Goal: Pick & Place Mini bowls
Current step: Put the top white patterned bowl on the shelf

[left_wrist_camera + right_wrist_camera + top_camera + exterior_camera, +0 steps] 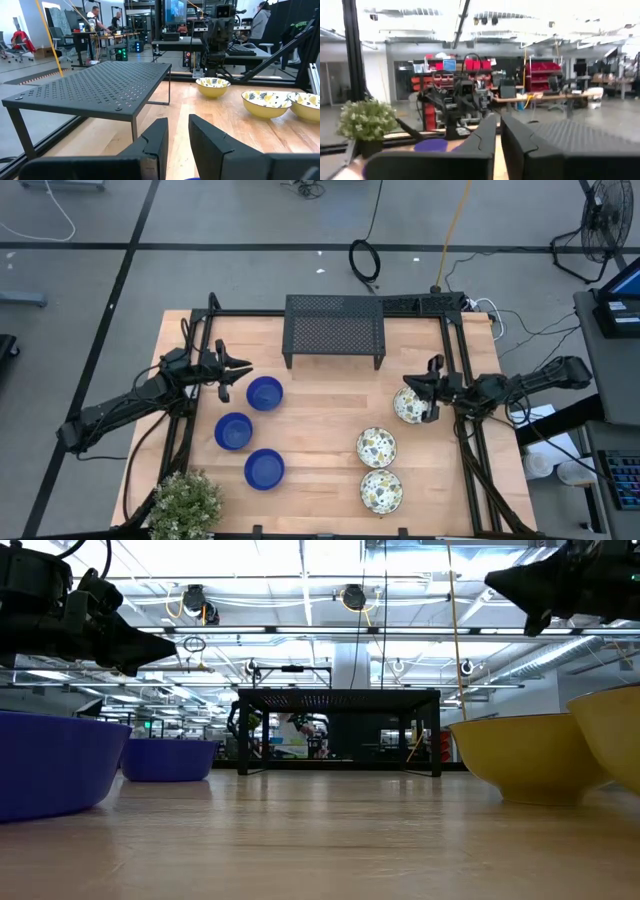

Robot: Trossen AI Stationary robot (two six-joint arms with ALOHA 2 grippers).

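Note:
Three blue mini bowls [264,393] [233,431] [264,468] stand on their bases on the table's left half. Three floral mini bowls, yellow outside [409,405] [376,447] [381,490], stand on the right half. They also show in the left wrist view [212,86]. My left gripper [245,368] hovers just left of the farthest blue bowl, its fingers nearly together and empty [178,132]. My right gripper [408,385] hovers above the far edge of the farthest floral bowl, fingers together and empty [498,122]. In the low view both grippers are well above the table.
A black perforated rack [335,330] stands at the table's far middle. A potted plant [187,505] sits at the near left corner. A black frame [462,360] edges the table. People work at desks in the room beyond [92,17].

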